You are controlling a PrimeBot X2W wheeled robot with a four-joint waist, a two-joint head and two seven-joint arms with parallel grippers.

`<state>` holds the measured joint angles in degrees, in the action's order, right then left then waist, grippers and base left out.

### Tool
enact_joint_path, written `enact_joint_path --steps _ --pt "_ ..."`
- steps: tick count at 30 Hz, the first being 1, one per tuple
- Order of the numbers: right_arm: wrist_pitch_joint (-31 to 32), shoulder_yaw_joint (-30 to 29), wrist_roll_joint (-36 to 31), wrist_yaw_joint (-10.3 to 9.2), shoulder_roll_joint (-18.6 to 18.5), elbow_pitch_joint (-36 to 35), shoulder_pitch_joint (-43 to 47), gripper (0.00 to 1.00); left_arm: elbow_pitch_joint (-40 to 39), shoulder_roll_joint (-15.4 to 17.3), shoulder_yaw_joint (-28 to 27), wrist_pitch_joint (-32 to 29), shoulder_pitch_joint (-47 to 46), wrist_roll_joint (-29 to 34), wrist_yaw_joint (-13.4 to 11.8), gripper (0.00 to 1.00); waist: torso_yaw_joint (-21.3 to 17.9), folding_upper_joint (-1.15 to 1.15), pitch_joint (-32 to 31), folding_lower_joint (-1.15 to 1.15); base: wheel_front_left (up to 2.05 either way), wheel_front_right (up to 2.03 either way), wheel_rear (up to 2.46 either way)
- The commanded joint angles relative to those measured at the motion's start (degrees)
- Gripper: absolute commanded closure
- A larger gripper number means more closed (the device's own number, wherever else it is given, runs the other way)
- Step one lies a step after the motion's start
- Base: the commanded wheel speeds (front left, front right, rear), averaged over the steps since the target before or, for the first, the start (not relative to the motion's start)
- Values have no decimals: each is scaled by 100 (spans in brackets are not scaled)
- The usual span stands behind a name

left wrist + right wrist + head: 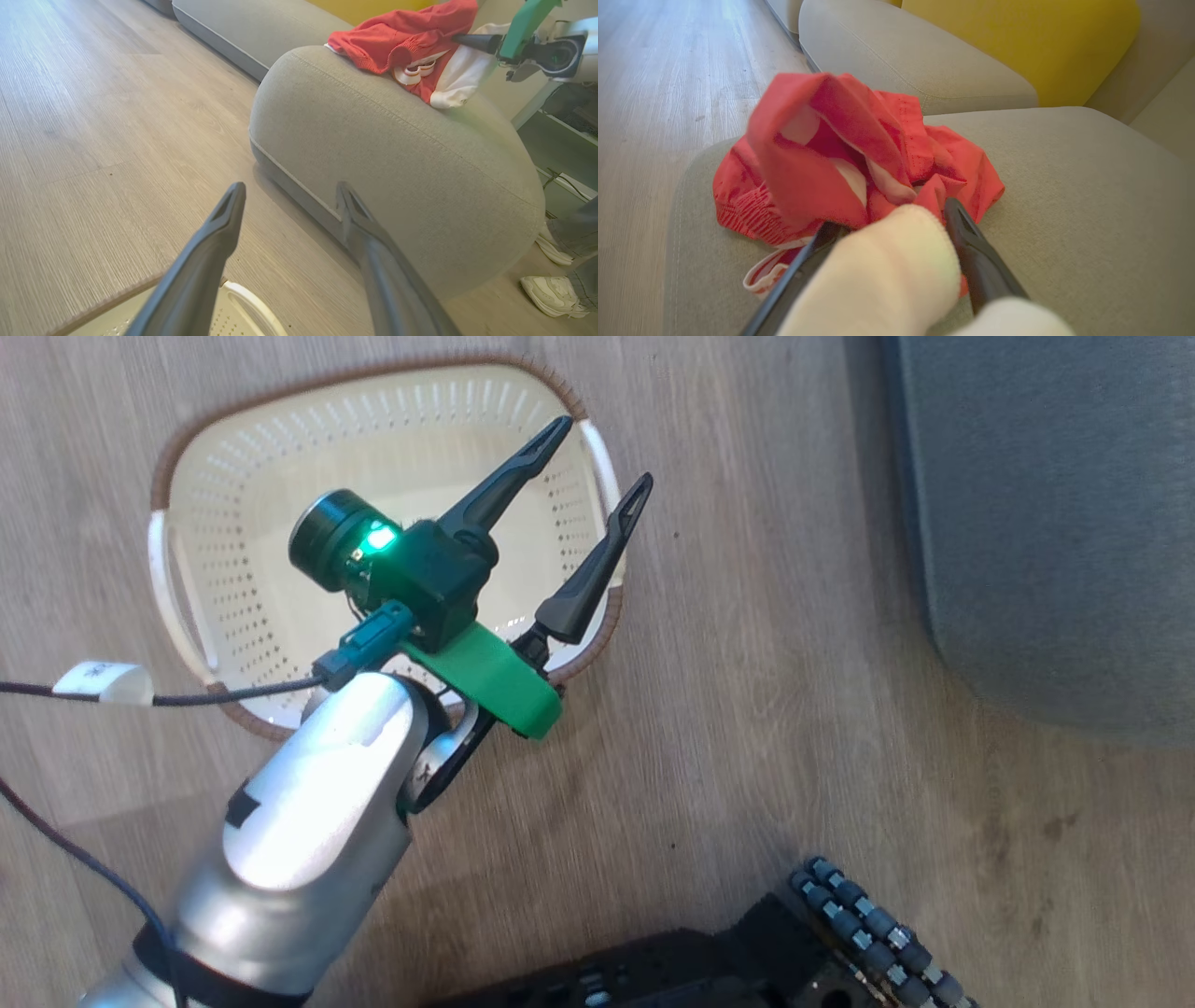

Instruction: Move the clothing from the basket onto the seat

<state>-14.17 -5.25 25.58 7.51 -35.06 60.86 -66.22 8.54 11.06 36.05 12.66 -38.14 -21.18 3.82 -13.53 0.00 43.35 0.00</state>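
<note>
Cream-white basket point(224, 541) nearest, on the wood floor point(794, 709), bare inside. Left hand point(605, 452) poised over its rim, fingers spread wide, gripping nothing. Further off, grey seat point(373, 163), with the clothing point(402, 42) lying crumpled on top near the rounded edge. Right hand point(889, 217) at the bundle, one dark finger each side of a white fold; open, not pinching. Carrying judged done. Left to do, probably: freeing that fold and drawing the arm clear.
</note>
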Motion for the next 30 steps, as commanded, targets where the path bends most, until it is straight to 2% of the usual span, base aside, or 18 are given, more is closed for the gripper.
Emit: enact_joint_path --steps 1,5,8,13,18,20,24,30 --pt "-58 69 -11 -2 -177 -209 386 0 -163 32 -138 26 120 -51 -36 0 -83 0 -226 0 0 0 0" --pt "-77 283 40 -2 -172 -622 1028 0 -45 -20 -194 87 246 -173 -58 0 -107 0 -570 0 0 0 0" --pt "-80 231 126 -2 -128 -1250 1617 0 21 -21 -295 141 363 -251 -93 0 -91 0 -818 0 0 0 0" --pt "-82 -21 67 -2 228 -2347 2650 0 161 7 -480 201 680 -381 -135 0 -57 0 -1279 0 0 0 0" --pt "-82 -245 -326 -2 583 -3272 3442 0 243 -63 -684 227 978 -469 -174 0 97 0 -1758 0 0 0 0" --pt "-82 -273 -522 -2 866 -3751 3795 0 239 -126 -902 231 1127 -456 -263 0 229 0 -2004 0 0 0 0" --pt "-73 -153 -813 -2 1311 -4275 4227 0 228 -189 -1289 232 1363 -359 -365 0 455 0 -2296 0 0 0 0" --pt "-69 193 -1019 -2 1986 -4536 4910 0 303 -280 -1891 233 1722 -116 -446 0 847 0 -2644 0 0 0 0"
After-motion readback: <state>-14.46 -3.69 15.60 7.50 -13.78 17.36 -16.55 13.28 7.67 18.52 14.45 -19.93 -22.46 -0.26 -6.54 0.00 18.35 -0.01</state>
